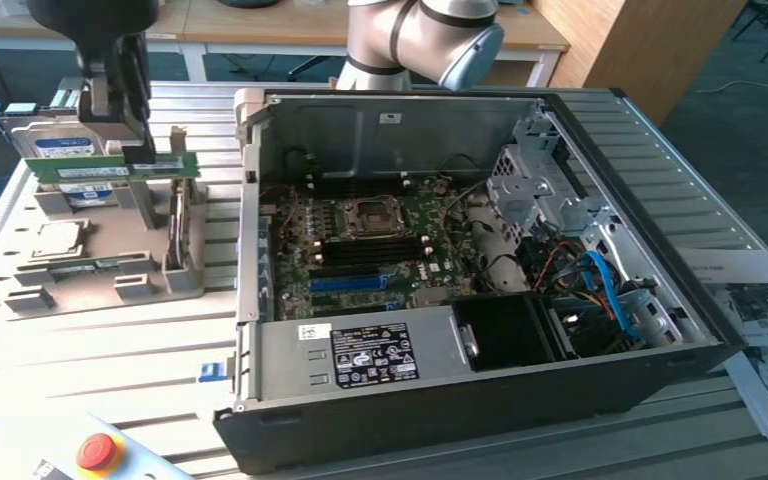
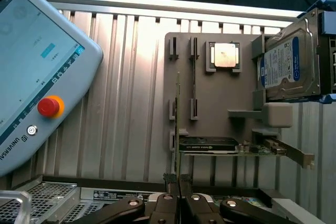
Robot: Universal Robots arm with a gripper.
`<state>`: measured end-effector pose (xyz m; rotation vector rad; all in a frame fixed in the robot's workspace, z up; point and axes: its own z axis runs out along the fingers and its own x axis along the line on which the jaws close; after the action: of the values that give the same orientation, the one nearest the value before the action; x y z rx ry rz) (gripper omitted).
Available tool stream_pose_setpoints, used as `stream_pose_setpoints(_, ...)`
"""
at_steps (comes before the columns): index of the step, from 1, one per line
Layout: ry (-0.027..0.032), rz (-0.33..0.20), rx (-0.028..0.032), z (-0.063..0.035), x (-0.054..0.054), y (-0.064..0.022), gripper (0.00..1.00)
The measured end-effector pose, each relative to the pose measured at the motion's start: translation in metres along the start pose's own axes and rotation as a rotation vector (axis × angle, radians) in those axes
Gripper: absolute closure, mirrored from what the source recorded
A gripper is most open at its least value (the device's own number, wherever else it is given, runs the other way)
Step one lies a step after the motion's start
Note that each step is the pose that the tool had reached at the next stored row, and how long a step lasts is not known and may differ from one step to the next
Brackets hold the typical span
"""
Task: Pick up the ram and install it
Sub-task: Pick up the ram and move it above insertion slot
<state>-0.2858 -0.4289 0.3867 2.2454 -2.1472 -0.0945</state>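
The teach pendant [image 2: 37, 77] edge reads "UNIVERSA", cut off.

Single arm, gripper loaded. The arm [image 1: 427, 32] shows a grey joint with a blue cap at the exterior view's twelve o'clock. The black gripper [image 1: 137, 158] hangs at ten o'clock, its fingers pointing straight down toward six o'clock. In the wrist view the two dark fingers [image 2: 170, 182] stand pressed nearly together, clamped on the thin edge of the ram [image 2: 177, 129].
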Motion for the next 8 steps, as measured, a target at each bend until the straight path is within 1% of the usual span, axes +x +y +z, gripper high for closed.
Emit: stream_pose_setpoints(8,-0.0003,0.000,-0.0064,-0.0014,0.002,-0.0210,0.88)
